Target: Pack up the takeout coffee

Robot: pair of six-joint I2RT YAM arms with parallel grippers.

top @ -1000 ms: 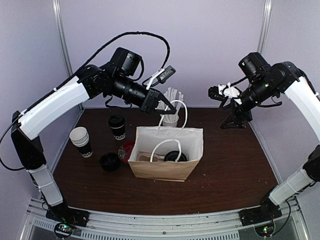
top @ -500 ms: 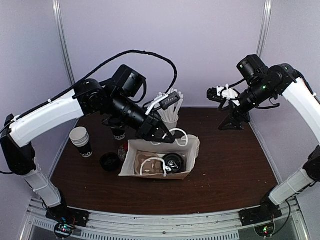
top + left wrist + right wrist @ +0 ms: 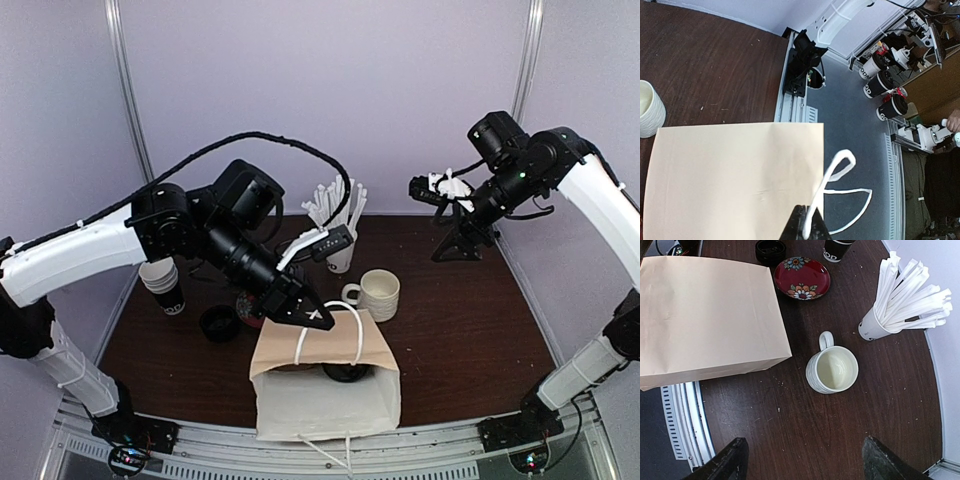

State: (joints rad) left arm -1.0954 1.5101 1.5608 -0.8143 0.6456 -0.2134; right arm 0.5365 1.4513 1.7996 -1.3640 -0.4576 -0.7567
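1. Left gripper (image 3: pixel 312 319) is clamped shut on the white handle (image 3: pixel 836 167) of the paper bag (image 3: pixel 325 400). The bag hangs tilted from that pinch, down at the 6 o'clock edge of the table (image 3: pixel 460 340).
2. Right gripper (image 3: pixel 428 188) is spread wide and holds nothing. It's parked high at 2 o'clock, well apart from the bag.
3. Takeout coffee (image 3: pixel 345 373): one black lid shows inside the bag mouth, so I judge one cup is packed. The inside is mostly shadow, so I can't tell if it sits upright.
4. Second cup (image 3: pixel 839 249) stands on the table at 10 o'clock from the bag, near the red plate (image 3: pixel 801 277). Only its black band shows, at the frame edge.
5. The mug (image 3: pixel 378 293) at 1 o'clock of the bag and the straw cup (image 3: pixel 338 240) at 12 aren't mine to pack.
6. Step in hand, as I read it: repositioning the bag by its handle, packing only partly done.
7. Next move calls for:
   - keeping the pinch firm;
   - laying the bag down on its side, mouth toward the front edge, before I let go;
   - then taking the 10 o'clock cup.
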